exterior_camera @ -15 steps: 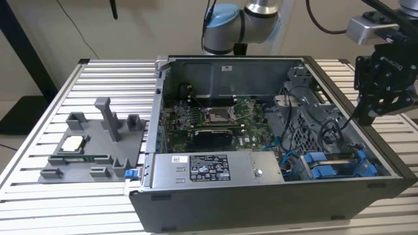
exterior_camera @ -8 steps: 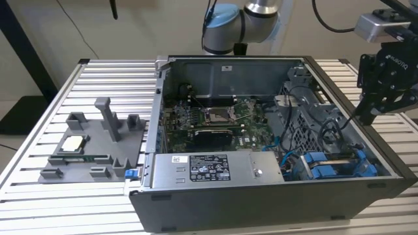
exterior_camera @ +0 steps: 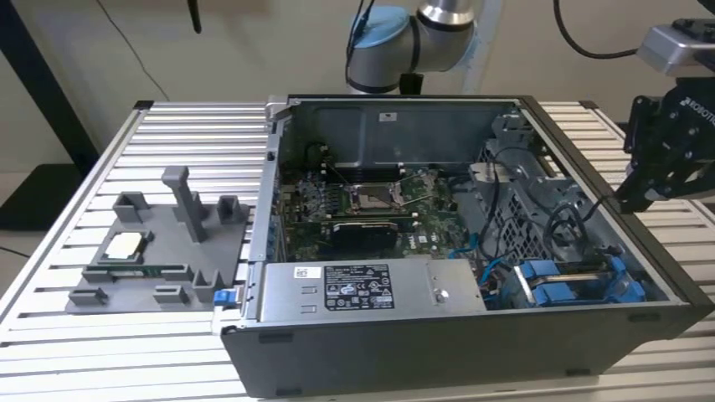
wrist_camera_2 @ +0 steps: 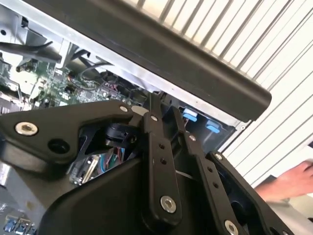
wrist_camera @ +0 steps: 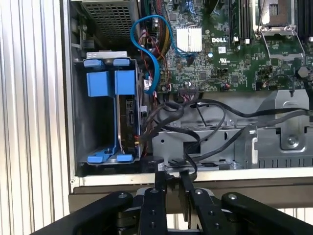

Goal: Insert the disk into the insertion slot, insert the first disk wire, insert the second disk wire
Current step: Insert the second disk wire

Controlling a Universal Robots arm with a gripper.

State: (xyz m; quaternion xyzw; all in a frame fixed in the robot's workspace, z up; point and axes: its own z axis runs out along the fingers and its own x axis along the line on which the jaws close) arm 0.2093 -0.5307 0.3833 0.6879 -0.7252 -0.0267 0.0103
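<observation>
Gripper [exterior_camera: 645,199] sits outside the case [exterior_camera: 470,352], over its wall on the exterior view's right, above bare table [exterior_camera: 67,352]. The drive bay [wrist_camera: 95,127] is occupied by blue carriers [wrist_camera: 110,83]. Black cables [wrist_camera: 205,132] and a blue cable [wrist_camera: 146,54] crowd the gap just beside it. Above the motherboard [exterior_camera: 369,205] the case is open.

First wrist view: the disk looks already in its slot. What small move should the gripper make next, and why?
Probably ease the gripper inward over the case wall, toward the disk. The disk in its blue carrier seems seated in the insertion slot, a black cable from beside it is held in the fingertips, and the gripper hangs at that wall.
</observation>
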